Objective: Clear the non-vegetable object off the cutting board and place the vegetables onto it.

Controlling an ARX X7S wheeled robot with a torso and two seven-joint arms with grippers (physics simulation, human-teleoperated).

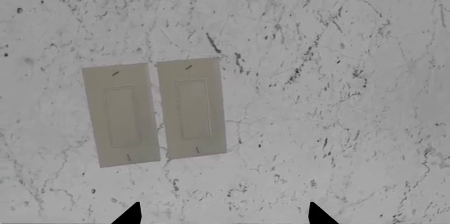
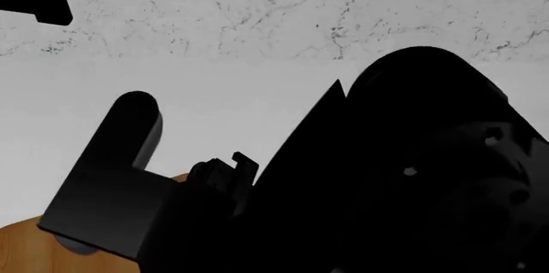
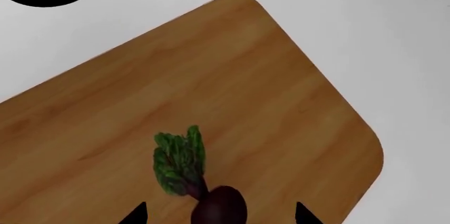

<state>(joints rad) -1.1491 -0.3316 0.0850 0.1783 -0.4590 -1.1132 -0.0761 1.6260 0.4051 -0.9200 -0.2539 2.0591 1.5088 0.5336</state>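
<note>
Right gripper (image 3: 219,214): in the right wrist view its two dark fingertips show at the frame's edge, spread wide, one on each side of the beet; neither touches it.
Beet (image 3: 218,206): dark purple bulb lying on the board, between the right fingertips, only partly in frame; its green leaves (image 3: 179,161) fan out flat over the wood, away from the gripper.
Board (image 3: 232,81): light-brown wood with lengthwise grain and rounded corners, lying flat on a plain white counter (image 3: 393,34). Nothing but the beet shows on the part in view.
Head view: the dark right arm (image 2: 403,176) fills most of the frame; a small wedge of the board (image 2: 26,247) shows at the lower left corner, behind an arm link. Beyond lies the white counter, then a marbled wall (image 2: 257,9).
Left gripper (image 1: 225,214): fingertips wide apart, nothing between them; it faces the marbled wall, well apart from it.
Switch plates (image 1: 155,110): two beige plates side by side on that wall, almost touching, slightly tilted in the left wrist view.
Eggplant: its dark rounded end shows at the top left of the right wrist view. Tomato: not in view.
</note>
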